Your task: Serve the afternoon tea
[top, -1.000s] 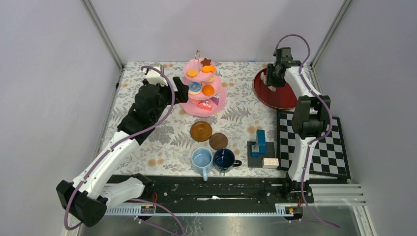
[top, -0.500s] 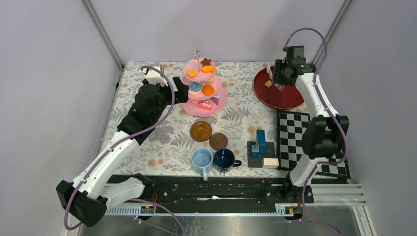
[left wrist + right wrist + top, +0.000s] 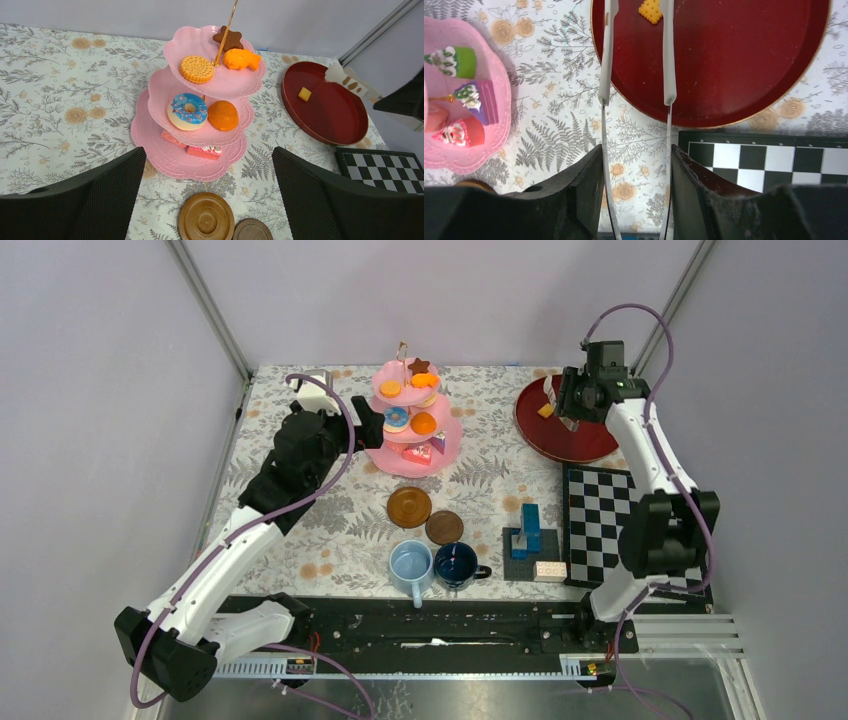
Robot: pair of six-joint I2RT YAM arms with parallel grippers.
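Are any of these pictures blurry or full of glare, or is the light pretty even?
Top view: soft, even light, faint shadows; only the metal strip at the near edge shines. Left wrist view: pink stand sharp, dark fingers featureless. Right wrist view: mild sheen on the red tray, tongs crisp.

The left arm [image 3: 235, 540] stretches forward across the table, and the left gripper [image 3: 366, 426] is held level with its jaws spread wide. The right arm [image 3: 655, 455] reaches far forward, elbow raised. The right gripper [image 3: 566, 400] tilts downward, clamped on tongs [image 3: 668, 75].

Bright even light, soft shadows.
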